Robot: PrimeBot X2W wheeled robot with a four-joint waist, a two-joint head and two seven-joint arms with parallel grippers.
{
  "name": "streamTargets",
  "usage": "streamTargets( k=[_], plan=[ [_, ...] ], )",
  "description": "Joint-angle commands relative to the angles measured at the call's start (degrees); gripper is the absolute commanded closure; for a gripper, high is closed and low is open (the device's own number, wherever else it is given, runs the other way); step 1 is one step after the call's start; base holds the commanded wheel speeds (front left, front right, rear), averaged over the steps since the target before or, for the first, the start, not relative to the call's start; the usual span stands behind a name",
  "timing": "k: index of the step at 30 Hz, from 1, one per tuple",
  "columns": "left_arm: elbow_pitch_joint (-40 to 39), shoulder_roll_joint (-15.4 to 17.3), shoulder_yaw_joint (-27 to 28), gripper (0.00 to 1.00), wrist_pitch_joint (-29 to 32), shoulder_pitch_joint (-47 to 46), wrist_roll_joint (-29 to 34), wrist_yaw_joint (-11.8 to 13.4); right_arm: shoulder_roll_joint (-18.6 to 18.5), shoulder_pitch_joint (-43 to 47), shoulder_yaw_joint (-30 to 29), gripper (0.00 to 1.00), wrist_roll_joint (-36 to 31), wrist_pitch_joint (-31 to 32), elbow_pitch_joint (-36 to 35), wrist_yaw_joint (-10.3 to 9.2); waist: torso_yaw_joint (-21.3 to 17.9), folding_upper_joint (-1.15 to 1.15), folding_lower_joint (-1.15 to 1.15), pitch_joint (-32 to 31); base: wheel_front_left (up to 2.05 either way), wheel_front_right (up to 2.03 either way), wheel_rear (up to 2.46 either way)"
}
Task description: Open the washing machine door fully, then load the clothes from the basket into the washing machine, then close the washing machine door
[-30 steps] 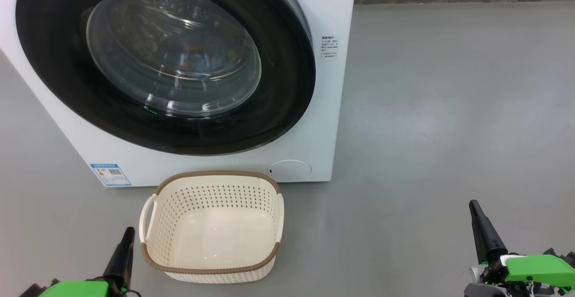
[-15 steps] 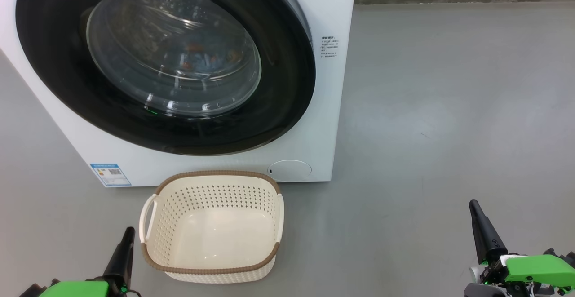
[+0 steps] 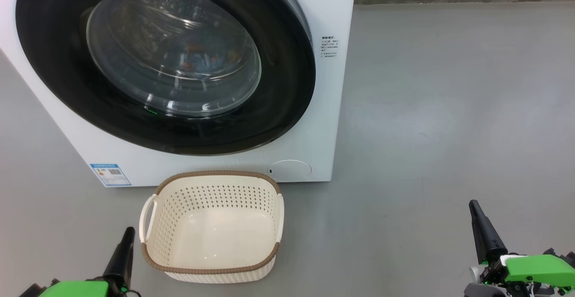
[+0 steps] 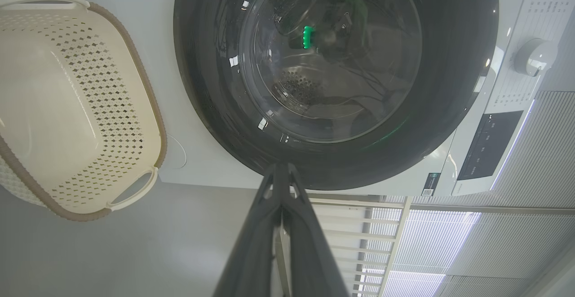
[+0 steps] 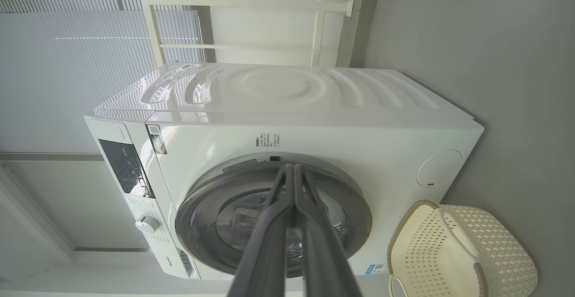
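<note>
Shows the washing machine door slightly ajar at the front of the washing machine, on the grey floor. Makes out, dimly behind the glass, a bluish patch with orange specks, apparently the clothes. Finds the basket upright on the floor just in front of the machine, below the door, its pale bottom bare. Places the left end effector just beside the basket's left handle, fingers pressed together, gripping nothing. Places the right end effector well apart over the floor, likewise pinched closed and empty.
</note>
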Motion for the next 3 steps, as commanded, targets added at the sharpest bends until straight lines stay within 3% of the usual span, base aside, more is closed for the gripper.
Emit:
streamTargets(
  k=[1,3],
  plan=[
    [-1.7,0.71,2.01,1.0,0.39,-2.44,-0.45,-0.17,-0.18,-1.59,1.24,1.0,0.59,0.48,-1.71,0.1,0.0,0.0,0.0,0.0,0.0,0.0,0.0],
    [-1.7,0.71,2.01,1.0,0.39,-2.44,-0.45,-0.17,-0.18,-1.59,1.24,1.0,0.59,0.48,-1.71,0.1,0.0,0.0,0.0,0.0,0.0,0.0,0.0]
  ],
)
